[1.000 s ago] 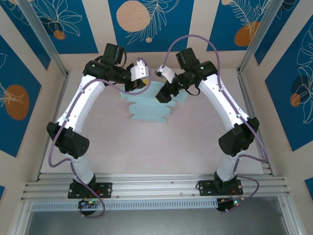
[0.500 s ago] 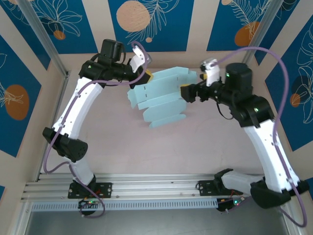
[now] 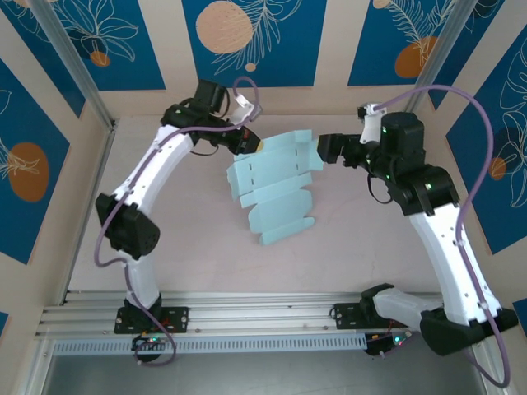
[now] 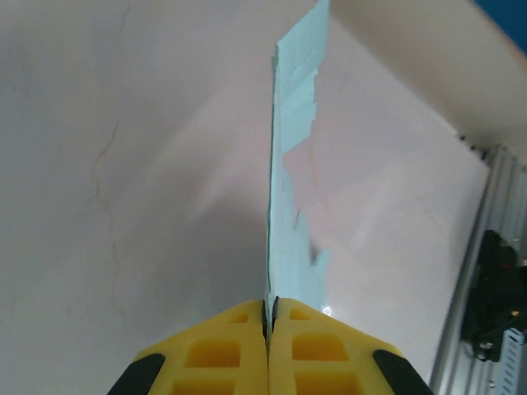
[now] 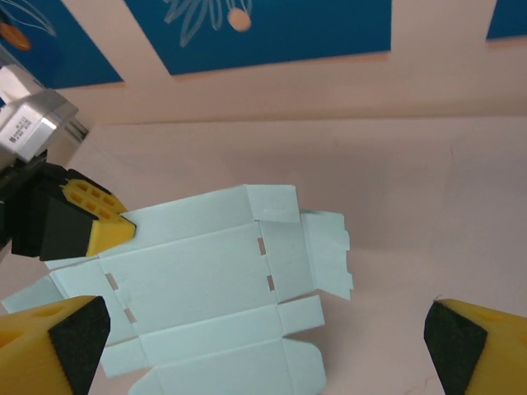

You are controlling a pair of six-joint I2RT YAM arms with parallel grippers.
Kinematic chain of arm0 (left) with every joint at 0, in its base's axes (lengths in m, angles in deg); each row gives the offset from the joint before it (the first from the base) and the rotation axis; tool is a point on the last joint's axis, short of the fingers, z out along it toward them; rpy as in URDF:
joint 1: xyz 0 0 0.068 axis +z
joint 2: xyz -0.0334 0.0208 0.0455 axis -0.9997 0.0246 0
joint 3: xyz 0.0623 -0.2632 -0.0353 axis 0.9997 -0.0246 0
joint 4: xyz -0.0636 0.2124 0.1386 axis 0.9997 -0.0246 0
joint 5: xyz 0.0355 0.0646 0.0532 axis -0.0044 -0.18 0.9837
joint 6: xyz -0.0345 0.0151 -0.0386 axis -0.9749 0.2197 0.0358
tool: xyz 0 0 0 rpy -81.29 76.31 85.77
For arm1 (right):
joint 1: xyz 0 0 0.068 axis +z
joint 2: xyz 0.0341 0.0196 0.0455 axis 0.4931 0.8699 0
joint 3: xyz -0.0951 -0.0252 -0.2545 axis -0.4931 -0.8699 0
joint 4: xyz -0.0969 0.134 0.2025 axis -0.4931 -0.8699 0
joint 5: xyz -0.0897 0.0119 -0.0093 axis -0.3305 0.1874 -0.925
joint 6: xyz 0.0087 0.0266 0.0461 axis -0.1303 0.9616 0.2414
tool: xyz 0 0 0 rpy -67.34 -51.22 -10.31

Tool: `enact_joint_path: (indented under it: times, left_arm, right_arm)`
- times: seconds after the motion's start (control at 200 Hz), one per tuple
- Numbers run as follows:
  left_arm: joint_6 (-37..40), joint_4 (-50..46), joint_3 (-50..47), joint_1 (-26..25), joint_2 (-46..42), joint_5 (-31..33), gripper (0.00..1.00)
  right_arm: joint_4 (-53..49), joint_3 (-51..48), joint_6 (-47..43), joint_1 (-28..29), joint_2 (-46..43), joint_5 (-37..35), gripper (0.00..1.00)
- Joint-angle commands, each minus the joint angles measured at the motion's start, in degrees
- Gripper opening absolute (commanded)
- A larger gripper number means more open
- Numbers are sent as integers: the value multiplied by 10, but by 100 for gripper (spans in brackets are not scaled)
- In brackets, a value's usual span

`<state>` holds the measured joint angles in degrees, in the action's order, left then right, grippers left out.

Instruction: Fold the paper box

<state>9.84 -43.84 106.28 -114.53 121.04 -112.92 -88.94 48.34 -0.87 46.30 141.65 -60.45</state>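
Observation:
The paper box [image 3: 276, 185] is a flat pale-blue die-cut sheet with flaps and tabs, held up off the table at a slant. My left gripper [image 3: 251, 145] is shut on its upper left edge. In the left wrist view the yellow jaws [image 4: 269, 311] pinch the sheet [image 4: 292, 164], which runs away edge-on. My right gripper [image 3: 326, 150] stands open just right of the sheet, apart from it. From the right wrist the sheet [image 5: 206, 280] lies spread between my wide fingertips [image 5: 82, 325], with the left gripper's yellow finger [image 5: 103, 222] on its left edge.
The pinkish table top [image 3: 198, 247] lies below the sheet. An aluminium rail [image 3: 263, 313] runs along the near edge by the arm bases. Patterned blue-and-beige walls [image 3: 247, 41] and metal posts [image 3: 74, 66] close in the back and sides.
My right gripper let go of the sheet, opened wide and drew back to the right. The left gripper swung the sheet right and nearer, still pinching it.

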Motion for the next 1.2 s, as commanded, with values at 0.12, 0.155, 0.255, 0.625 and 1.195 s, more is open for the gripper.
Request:
enact_joint_path:
  times: [0.12,0.155,0.255,0.625,1.195]
  left_arm:
    - [48,65,-17,7,57,52,0]
    - [64,87,-33,6,57,63,0]
    - [116,174,-109,-1,31,118,0]
    - [304,722,-560,-57,-158,309,0]
    - [462,1043,-720,-174,-107,496,0]
  right_arm:
    - [38,-26,48,-36,78,78,100]
    - [46,-31,54,-42,90,92,100]
    - [62,-44,67,-63,124,140,100]
    - [105,-102,83,-80,178,182,100]
    - [136,-33,79,-17,309,216,95]
